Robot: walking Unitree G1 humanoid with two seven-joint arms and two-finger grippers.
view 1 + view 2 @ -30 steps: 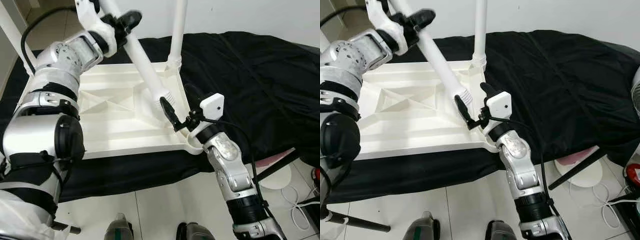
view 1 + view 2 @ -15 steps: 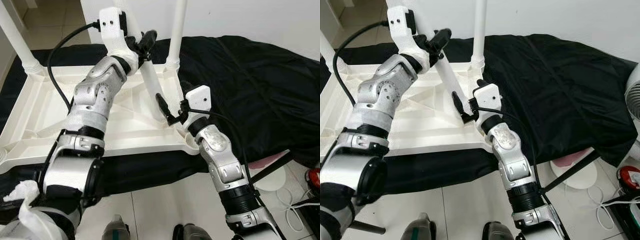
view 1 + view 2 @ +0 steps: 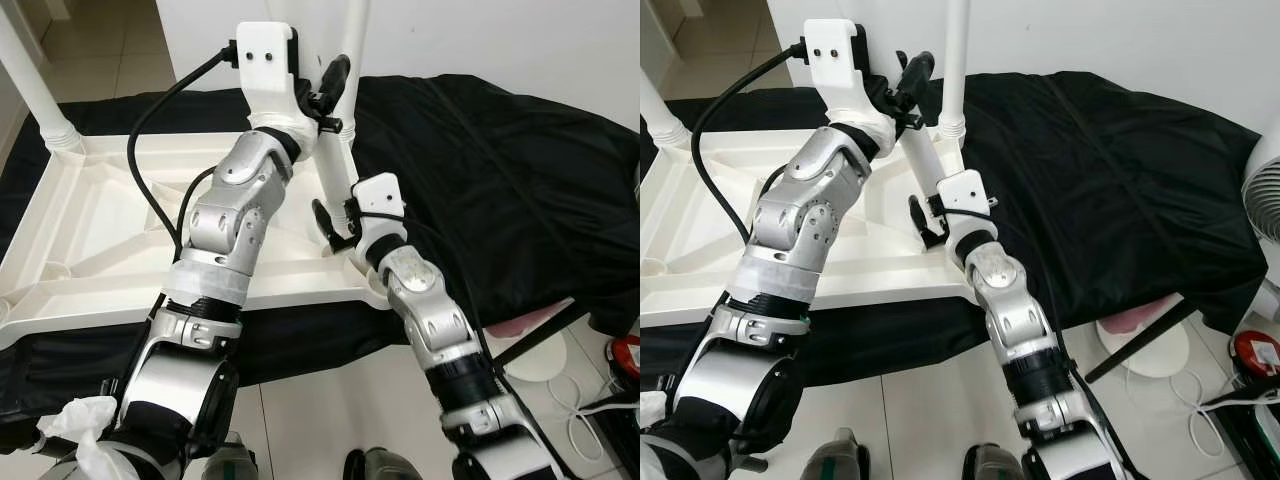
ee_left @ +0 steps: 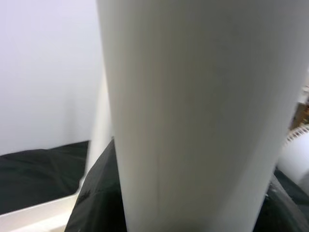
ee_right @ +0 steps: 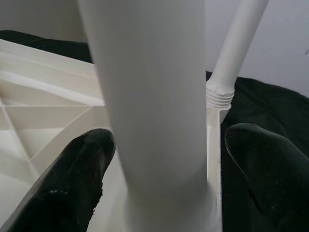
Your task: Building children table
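Left gripper (image 3: 322,92) clenched on table leg (image 3: 335,175) | right gripper (image 3: 335,225) spread around leg's base | tabletop (image 3: 90,215) upturned on black cloth (image 3: 500,170)

Home room: tiled floor (image 3: 930,400), white wall (image 3: 1120,40), standing fan (image 3: 1265,180), black cloth (image 3: 1110,170)

The scene is viewed from the head by both eye cameras, aimed forward and down; the upturned white tabletop (image 3: 90,215) on the black cloth (image 3: 520,170) is shared by both, shifted slightly between them. The arms are seen entering from 6 o'clock. The left wrist camera is set very close against the loose table leg (image 4: 203,111), blurred by nearness. The right wrist camera is aimed along its fingers (image 5: 72,179) at the same leg's lower end, with a mounted leg (image 5: 236,43) at 1 o'clock.
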